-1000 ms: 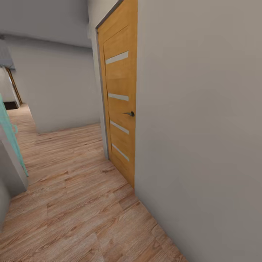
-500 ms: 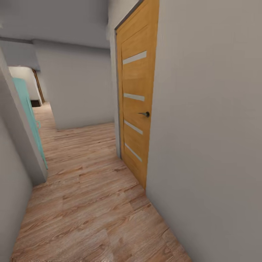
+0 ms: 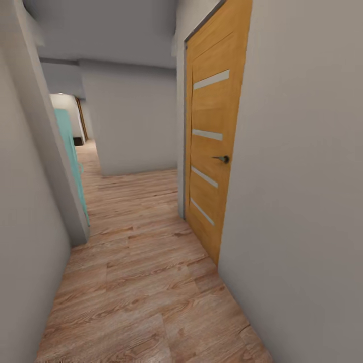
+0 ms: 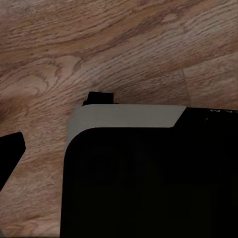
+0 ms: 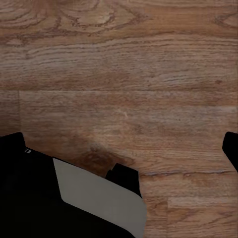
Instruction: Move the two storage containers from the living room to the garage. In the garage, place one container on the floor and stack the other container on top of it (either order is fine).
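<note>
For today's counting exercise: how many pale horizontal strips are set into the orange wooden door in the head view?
4, stacked down the wooden door: one near the top, one above the handle, one below it, one lowest. None looks hidden.

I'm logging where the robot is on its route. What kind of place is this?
Most likely an indoor hallway of a home: a narrow light wood plank floor between plain grey-white walls, with a closed wooden door on the right and a turquoise door further along on the left.
</note>
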